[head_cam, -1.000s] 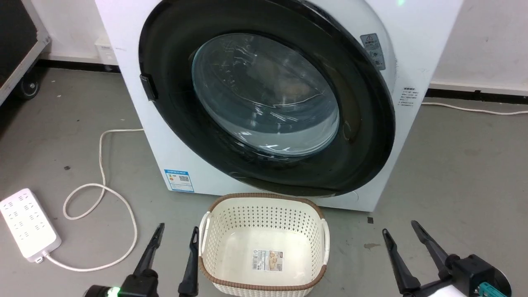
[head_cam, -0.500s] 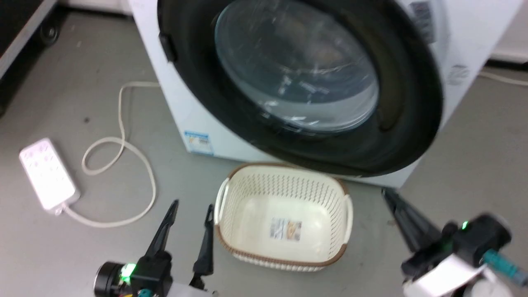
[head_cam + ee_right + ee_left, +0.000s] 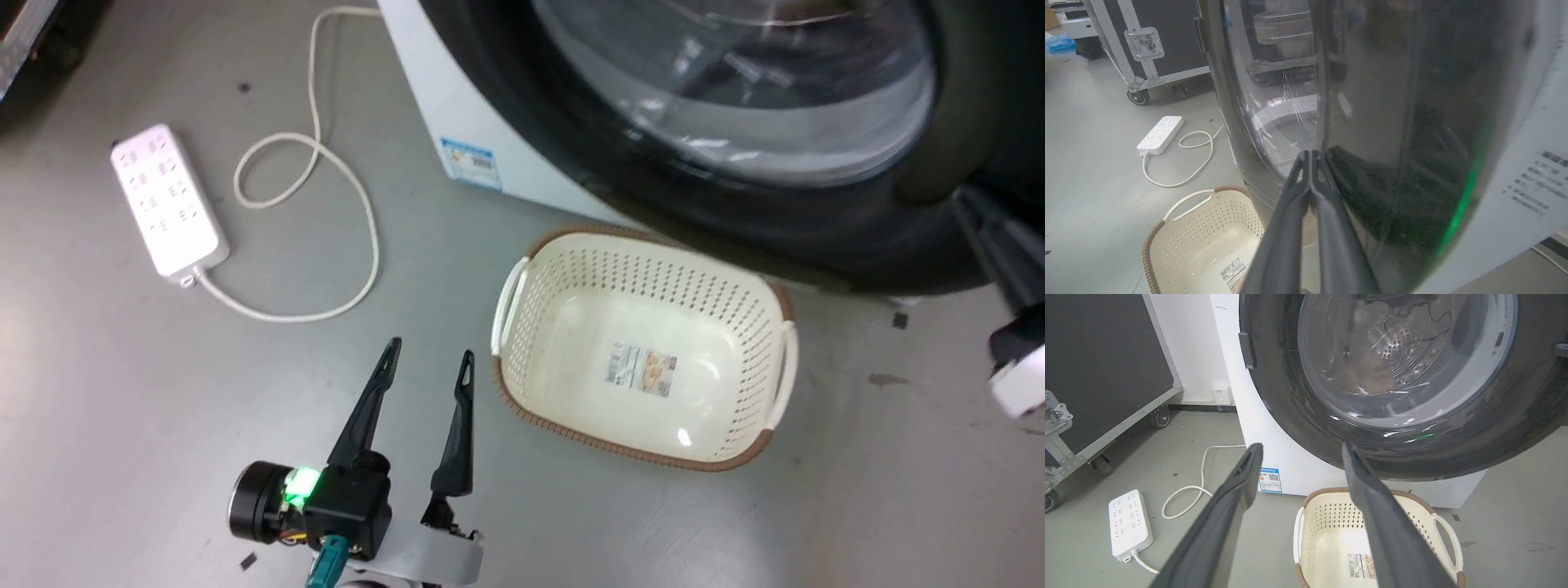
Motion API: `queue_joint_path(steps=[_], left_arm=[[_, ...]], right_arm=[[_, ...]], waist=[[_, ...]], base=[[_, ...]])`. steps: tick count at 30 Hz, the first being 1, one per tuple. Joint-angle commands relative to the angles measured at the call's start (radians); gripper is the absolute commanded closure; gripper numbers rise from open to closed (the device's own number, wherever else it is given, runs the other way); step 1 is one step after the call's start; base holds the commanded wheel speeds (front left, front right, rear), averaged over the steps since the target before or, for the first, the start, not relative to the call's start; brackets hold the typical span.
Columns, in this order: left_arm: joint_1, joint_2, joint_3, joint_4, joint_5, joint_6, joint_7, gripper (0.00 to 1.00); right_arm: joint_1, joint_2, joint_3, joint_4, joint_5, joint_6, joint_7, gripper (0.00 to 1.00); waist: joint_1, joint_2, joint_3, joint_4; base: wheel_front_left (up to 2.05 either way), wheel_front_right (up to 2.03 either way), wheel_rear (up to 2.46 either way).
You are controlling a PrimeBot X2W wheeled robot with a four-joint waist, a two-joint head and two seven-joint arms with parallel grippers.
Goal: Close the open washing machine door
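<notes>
I have the right end effector point(image 3: 1310, 163) clenched on nothing, tips up beside the glossy black rim of the washing machine door point(image 3: 735, 98), which hangs just above the laundry basket point(image 3: 653, 269). I cannot confirm contact. The left end effector point(image 3: 430, 351) is released and idle. Next, I judge, comes a steady push until it latches. Around it are a grey floor point(image 3: 122, 392), a power strip point(image 3: 167, 200) and a wheeled flight case point(image 3: 1106, 355).

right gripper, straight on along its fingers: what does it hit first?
Probably the washing machine door. The shut right gripper points straight at its glossy face from close by, with nothing between them. Depth is unclear, so I can't tell whether the tips touch it yet.
</notes>
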Motion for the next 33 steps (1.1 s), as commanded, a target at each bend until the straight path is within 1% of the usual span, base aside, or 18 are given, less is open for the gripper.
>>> queue_joint_path(steps=[1,4,8,11,16,20,23,24,25,29,33], left_arm=[[-0.017,-0.001,-0.004,-0.006,-0.003,0.007,-0.004,0.0],[-0.028,-0.002,-0.013,-0.012,-0.004,0.019,-0.004,0.0],[-0.042,-0.002,-0.028,-0.013,-0.006,0.03,-0.004,0.0],[-0.056,-0.002,-0.038,-0.011,-0.012,0.036,-0.004,0.0],[-0.073,-0.003,-0.054,-0.004,-0.021,0.049,-0.004,0.0],[-0.072,-0.003,-0.055,0.003,-0.022,0.056,-0.004,0.0],[-0.068,-0.003,-0.048,0.011,-0.02,0.051,-0.004,0.0],[-0.066,-0.003,-0.044,0.013,-0.019,0.048,-0.004,0.0],[-0.064,-0.003,-0.039,0.015,-0.019,0.046,-0.004,0.0],[-0.048,0.005,-0.017,0.032,-0.019,0.032,-0.004,0.0],[-0.022,0.016,0.005,0.05,-0.029,0.011,-0.004,0.0]], right_arm=[[-0.031,-0.019,0.002,0.013,0.013,-0.002,0.002,1.0],[-0.093,-0.048,0.019,0.056,0.056,-0.002,0.021,1.0],[-0.183,-0.054,0.009,0.146,0.085,-0.002,0.057,1.0],[-0.252,-0.047,-0.007,0.214,0.092,-0.002,0.071,1.0],[-0.336,-0.034,-0.024,0.329,0.058,-0.002,0.061,1.0],[-0.349,-0.01,-0.011,0.379,0.06,-0.002,0.034,1.0],[-0.332,0.009,0.012,0.394,0.069,-0.002,0.006,1.0],[-0.323,0.015,0.018,0.394,0.069,-0.002,-0.007,0.65],[-0.309,0.023,0.026,0.393,0.067,-0.002,-0.018,0.0],[-0.233,0.064,0.043,0.371,0.052,-0.002,-0.054,0.0],[-0.129,0.121,0.014,0.325,0.016,-0.002,-0.071,0.0]], waist=[[-0.0002,-0.0001,0.02,0.015],[-0.0002,-0.0001,0.039,0.02],[-0.0002,-0.0001,0.058,0.026],[-0.0002,-0.0001,0.069,0.03],[-0.0002,-0.0001,0.075,0.035],[-0.0002,-0.0001,0.056,0.028],[-0.0002,-0.0001,0.024,0.015],[-0.0002,-0.0001,0.011,0.01],[-0.0002,-0.0001,-0.005,0.002],[-0.0002,-0.0001,-0.077,-0.037],[-0.0002,-0.0001,-0.153,-0.088]], base=[[0.0,0.0,0.0],[0.0,0.0,0.0],[0.0,0.0,0.0],[0.0,0.0,0.0],[0.0,0.0,0.0],[0.0,0.0,0.0],[0.0,0.0,0.0],[0.0,0.0,0.0],[0.0,0.0,0.0],[0.0,0.0,0.0],[0.0,0.0,0.0]])
